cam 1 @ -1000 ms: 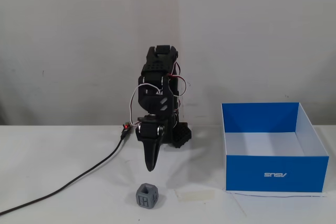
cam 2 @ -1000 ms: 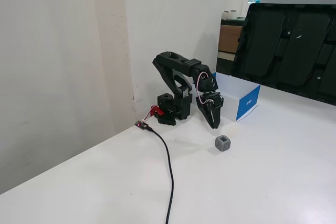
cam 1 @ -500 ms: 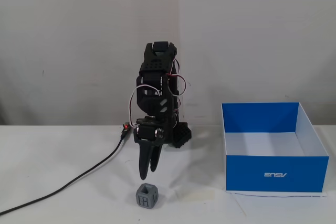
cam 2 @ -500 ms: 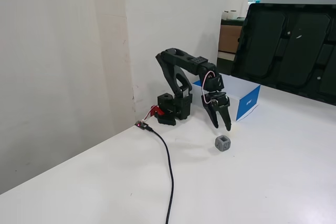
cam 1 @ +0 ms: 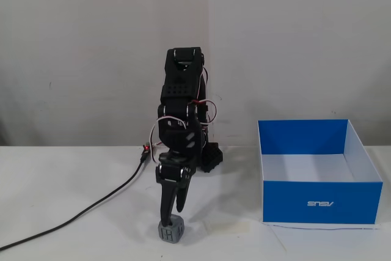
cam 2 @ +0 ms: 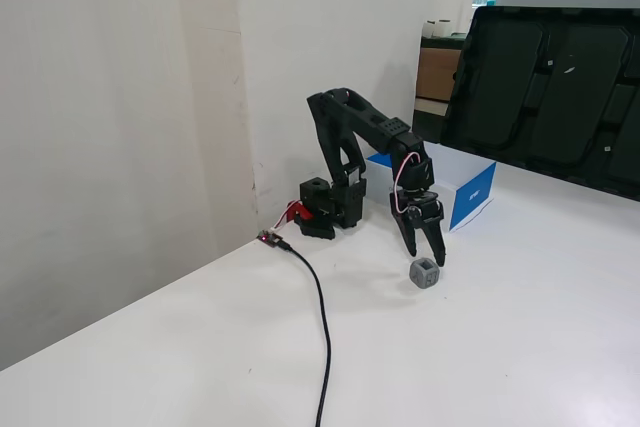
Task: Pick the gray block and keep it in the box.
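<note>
The gray block (cam 1: 170, 231) is a small dark-gray cube with recessed holes; it sits on the white table near the front edge and also shows in the other fixed view (cam 2: 424, 273). My gripper (cam 1: 170, 214) points straight down just above it. In the other fixed view the gripper (cam 2: 426, 256) is open, with one fingertip on each side just over the block and not closed on it. The blue box (cam 1: 317, 203) with a white interior stands open and empty at the right. In the other fixed view the box (cam 2: 472, 197) is behind the arm.
A black cable (cam 1: 91, 206) runs from the arm's base across the table to the front left, and it also shows in the other fixed view (cam 2: 322, 327). A large black panel (cam 2: 560, 87) leans at the far side. The wall is close behind the arm.
</note>
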`<state>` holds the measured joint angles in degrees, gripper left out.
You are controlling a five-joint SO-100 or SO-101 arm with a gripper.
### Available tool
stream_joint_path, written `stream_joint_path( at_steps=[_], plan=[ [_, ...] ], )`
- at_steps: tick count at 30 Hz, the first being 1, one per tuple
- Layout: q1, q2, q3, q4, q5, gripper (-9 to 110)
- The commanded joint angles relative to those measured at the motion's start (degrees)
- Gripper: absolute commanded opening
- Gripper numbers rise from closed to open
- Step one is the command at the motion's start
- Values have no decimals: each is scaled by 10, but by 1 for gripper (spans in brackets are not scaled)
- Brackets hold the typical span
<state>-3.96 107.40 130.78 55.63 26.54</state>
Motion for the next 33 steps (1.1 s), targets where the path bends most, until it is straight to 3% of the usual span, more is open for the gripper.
stream_joint_path(
  at_steps=[1,16,33],
  plan=[
    [-3,-28,-44,-33,7,26],
    [14,-111,-51,-95,2,18],
    [27,-64,-73,-65,-11,8]
  ],
)
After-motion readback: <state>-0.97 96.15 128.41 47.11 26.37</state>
